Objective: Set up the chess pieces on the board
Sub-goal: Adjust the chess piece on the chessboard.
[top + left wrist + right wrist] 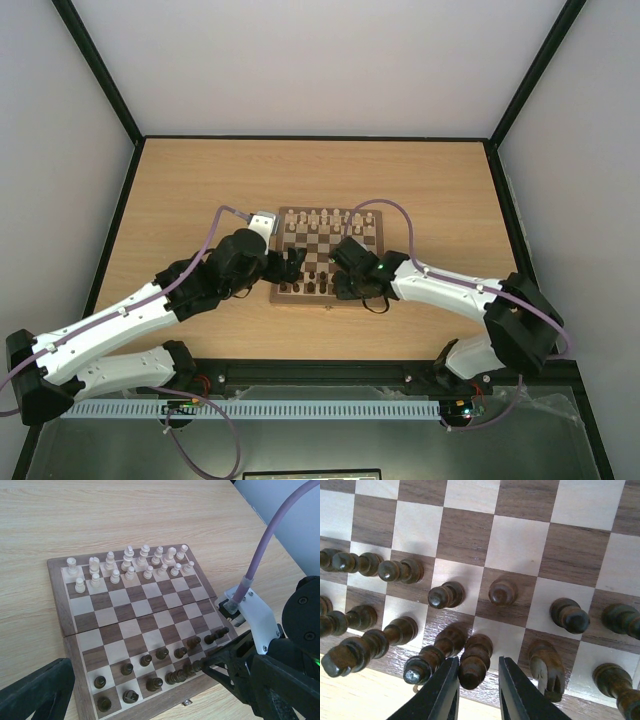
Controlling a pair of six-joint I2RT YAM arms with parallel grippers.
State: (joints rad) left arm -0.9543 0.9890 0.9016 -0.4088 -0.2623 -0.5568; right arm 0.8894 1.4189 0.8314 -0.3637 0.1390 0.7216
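The board [283,215] lies mid-table with the dark chess pieces [161,653] standing on its two near rows. My right gripper [477,662] hangs over the near edge, its fingers [445,690] straddling one dark piece [476,655] on the back row. The left finger touches that piece and a small gap remains at the right finger, so the jaws are open. A taller dark piece [432,655] stands right against the outside of the left finger. My left gripper [290,265] hovers at the board's near left corner, wide open and empty; both fingers show in its wrist view.
Pale pieces [130,565] fill the two far rows of the board [57,615]. A dark knight [545,667] stands one square right of the right gripper [210,662]. The right arm's purple cable [270,535] arcs over the board's right edge. Bare wooden tabletop [200,180] surrounds the board.
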